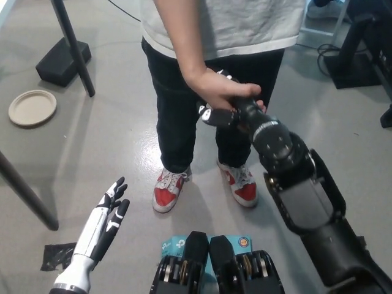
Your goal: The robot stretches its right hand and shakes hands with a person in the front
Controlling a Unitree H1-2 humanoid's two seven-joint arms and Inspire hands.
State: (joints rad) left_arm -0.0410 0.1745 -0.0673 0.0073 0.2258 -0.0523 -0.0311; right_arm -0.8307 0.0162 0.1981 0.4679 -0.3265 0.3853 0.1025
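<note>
Right hand [225, 113] is centre frame, slightly right, on the black arm [294, 177] that comes in from the bottom right. It's in the person's hand [223, 90]: their hand wraps over it from above and covers most of it. Only some black and white parts of the robot hand stick out below and left of the grip. Contact is clear, but I can't tell whether the robot's own fingers are curled around the person's hand; they're hidden.

Person [214, 37] stands top centre, facing the robot: light shirt, dark trousers, red and white shoes [168, 190] on the grey floor [110, 141], mid-frame. Their forearm [184, 43] comes down from the top edge to the grip.

Left hand [110, 211] is lower left, resting, released, fingers spread and pointing up-frame, holding nothing, well apart from the handshake.

Other items: a round beige plate [32, 108] on the floor at the left edge, a black block [61, 60] upper left with a dark pole [72, 43] crossing it, and black stands [361, 49] upper right.
</note>
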